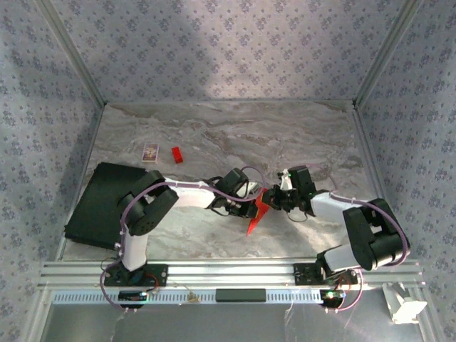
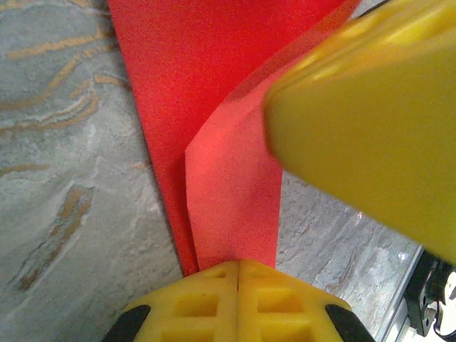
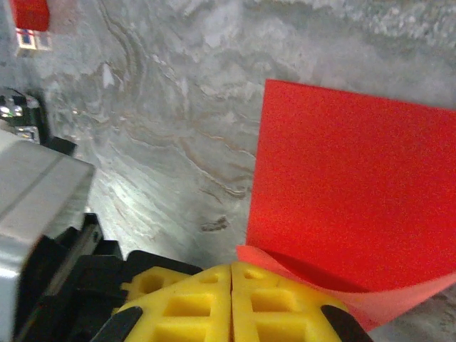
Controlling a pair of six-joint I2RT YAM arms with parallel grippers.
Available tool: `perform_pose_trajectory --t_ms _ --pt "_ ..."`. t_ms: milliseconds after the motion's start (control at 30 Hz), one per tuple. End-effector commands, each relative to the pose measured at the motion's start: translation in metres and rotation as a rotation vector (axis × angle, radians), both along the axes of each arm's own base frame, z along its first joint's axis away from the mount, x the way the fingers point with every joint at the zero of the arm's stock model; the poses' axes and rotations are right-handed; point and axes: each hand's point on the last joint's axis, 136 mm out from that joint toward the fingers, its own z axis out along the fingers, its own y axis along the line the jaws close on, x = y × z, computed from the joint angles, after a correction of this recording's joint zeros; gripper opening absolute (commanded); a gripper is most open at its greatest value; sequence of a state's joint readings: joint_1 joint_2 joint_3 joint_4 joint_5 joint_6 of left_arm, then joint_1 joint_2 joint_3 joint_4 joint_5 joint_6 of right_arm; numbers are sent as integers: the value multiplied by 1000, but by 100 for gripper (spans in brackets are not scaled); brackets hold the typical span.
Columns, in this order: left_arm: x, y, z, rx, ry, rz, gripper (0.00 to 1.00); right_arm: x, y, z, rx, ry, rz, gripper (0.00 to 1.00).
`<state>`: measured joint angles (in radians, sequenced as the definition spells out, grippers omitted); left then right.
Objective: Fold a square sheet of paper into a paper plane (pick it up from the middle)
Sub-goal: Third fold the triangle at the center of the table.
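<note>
Top external view puts the red paper (image 1: 257, 213) near the middle of the table (image 1: 214, 135). It seems to lie on the surface as a narrow strip whose point aims toward my bases. Left wrist view has my left tool (image 2: 239, 269) closed on it, with two overlapping layers running straight into the closed fingers. Right wrist view has my right tool (image 3: 232, 272) closed too, and a curled edge of the paper looks pinched at its tips.

I judge the folding well under way: there are layers and a point, but I cannot confirm a finished dart with wings. I cannot make out the crease lines, how many folds are stacked, or the stretch of paper between both tools, which they cover from above. Well apart, toward the far left, lie a small red block (image 1: 177, 154) and a patterned card (image 1: 149, 151).
</note>
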<state>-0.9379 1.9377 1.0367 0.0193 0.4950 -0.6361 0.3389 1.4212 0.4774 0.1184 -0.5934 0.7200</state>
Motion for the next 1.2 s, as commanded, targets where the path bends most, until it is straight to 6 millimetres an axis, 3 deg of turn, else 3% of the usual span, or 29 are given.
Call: perform_pose_trajectory --t_ms 0,267,500,1000,1167 --pt "-25 40 -46 201 111 -5 1 -7 -11 -23 -80 37 -4 8" --pt "-29 43 -49 208 125 -6 1 15 -32 -41 -87 70 -82 7" --pt "-32 47 -54 220 130 -1 0 34 -41 -36 -48 63 -120 7" --pt "-32 50 -56 224 124 -1 0 56 -95 -47 -220 91 -292 8" --pt "-32 51 -56 231 122 -9 0 65 -99 -44 -190 89 -315 8"
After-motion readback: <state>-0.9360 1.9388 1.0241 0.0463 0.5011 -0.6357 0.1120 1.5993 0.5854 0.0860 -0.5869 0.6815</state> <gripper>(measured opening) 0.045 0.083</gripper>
